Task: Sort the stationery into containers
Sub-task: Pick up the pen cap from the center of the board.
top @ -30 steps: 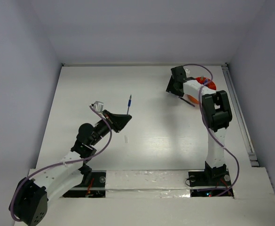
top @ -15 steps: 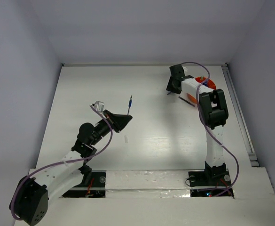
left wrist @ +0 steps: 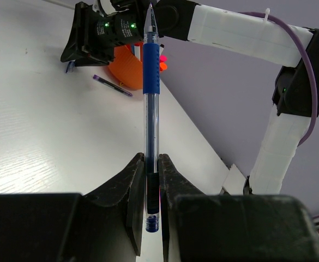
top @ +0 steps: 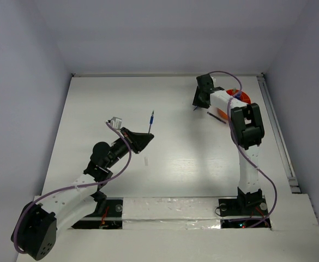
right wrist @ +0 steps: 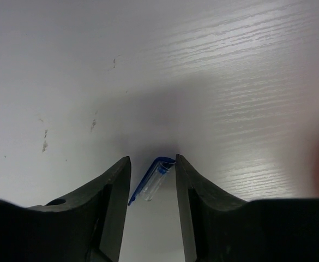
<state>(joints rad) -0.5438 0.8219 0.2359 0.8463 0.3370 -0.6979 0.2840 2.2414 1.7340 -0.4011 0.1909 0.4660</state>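
Note:
My left gripper (top: 143, 140) is shut on the lower end of a blue pen (top: 151, 120), held upright above the middle of the table. In the left wrist view the pen (left wrist: 151, 103) stands straight up between the pads (left wrist: 152, 183). My right gripper (top: 195, 107) reaches down to the table at the back right, beside the orange cup (top: 242, 98). Its jaws (right wrist: 151, 160) are closing on a small clear pen cap with a blue clip (right wrist: 155, 183). The cap lies slantwise on the table, between both fingers. A dark pen (top: 217, 117) lies next to the cup (left wrist: 127, 70).
A tiny white scrap (top: 146, 161) lies on the table in front of the left gripper. Something pink (left wrist: 163, 61) sticks out of the cup. White walls enclose the table, and a rail (top: 277, 136) runs along its right edge.
The right gripper's jaws have narrowed onto the pen cap and its wrist has shifted slightly to the left. The left arm holds the blue pen where it was.

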